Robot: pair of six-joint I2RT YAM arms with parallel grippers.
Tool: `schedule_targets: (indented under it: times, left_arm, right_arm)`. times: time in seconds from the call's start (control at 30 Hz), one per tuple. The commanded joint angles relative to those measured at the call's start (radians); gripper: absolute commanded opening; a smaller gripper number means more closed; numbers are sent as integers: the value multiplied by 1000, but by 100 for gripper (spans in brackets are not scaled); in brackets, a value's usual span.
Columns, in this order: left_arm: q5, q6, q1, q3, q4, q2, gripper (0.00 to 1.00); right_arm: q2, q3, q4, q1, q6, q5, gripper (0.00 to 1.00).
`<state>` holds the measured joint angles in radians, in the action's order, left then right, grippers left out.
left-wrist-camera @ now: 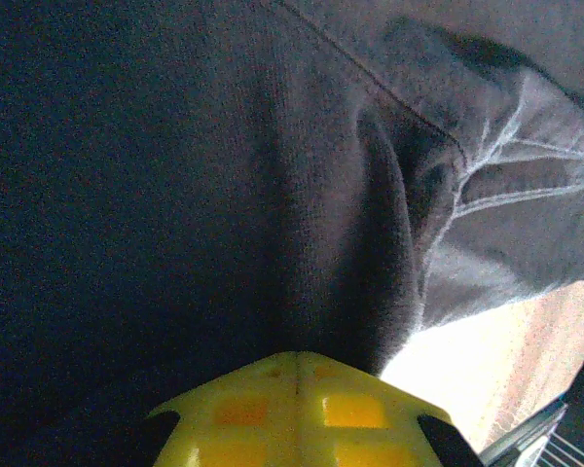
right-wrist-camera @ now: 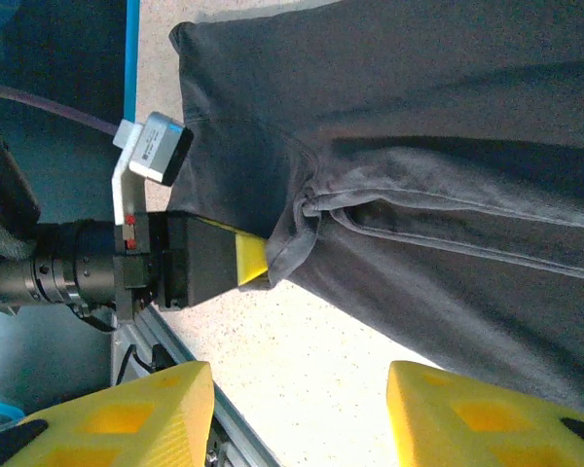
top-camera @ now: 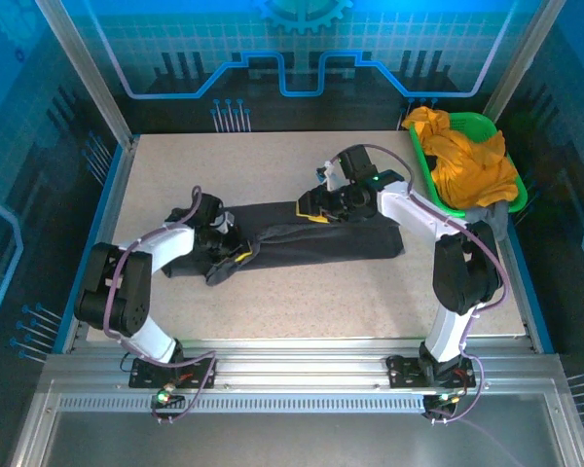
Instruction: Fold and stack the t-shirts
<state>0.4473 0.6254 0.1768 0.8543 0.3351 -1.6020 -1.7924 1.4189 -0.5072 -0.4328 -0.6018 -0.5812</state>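
Observation:
A large dark charcoal-grey t-shirt lies as a long crumpled band across the middle of the table. My left gripper is at its left part, yellow fingers pressed together with dark cloth bunched at their tips. The right wrist view shows that gripper pinching a gathered fold of the shirt. My right gripper hovers over the shirt's far edge. Its jaws stand apart, with bare table between them. Mustard-orange t-shirts fill the basket, and a lighter grey one hangs over its near corner.
The green plastic basket stands at the back right corner. Blue-edged walls and metal posts ring the speckled table. An aluminium rail runs along the near edge by the arm bases.

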Motion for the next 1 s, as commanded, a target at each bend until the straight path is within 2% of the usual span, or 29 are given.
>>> schedule_targets:
  times: [0.0,0.1,0.2,0.3,0.43,0.6,0.67,0.8,0.97]
  left_arm:
    - [35,73,41,-14,27,28,0]
    - [18,106,67,-21,35,20,3]
    - [31,145,91,-37,3,7,16]
    - [49,170,114,-39,-11,-11,24]
    - [56,185,120,-36,-3,-13,29]
    - [-59,172,113,-6,79,93,29]
    - [-106,182,93,-1,130,130,29]
    - [-258,196,2,-12,282,219,38]
    - [-307,102,-171,-49,329,253,41]
  right_arm:
    - [13,-24,-10,13,4,-12,51]
    - [20,-42,-5,13,4,-13,51]
    - [21,-62,-7,14,2,-13,51]
    - [22,-83,-4,14,-2,-11,51]
    - [25,-98,-4,14,-3,-7,51]
    - [31,-113,14,12,-3,-13,50]
    - [37,-116,18,3,8,-10,50]
    - [48,-133,31,-13,12,-6,50]
    - [37,-136,43,-24,7,-20,50]
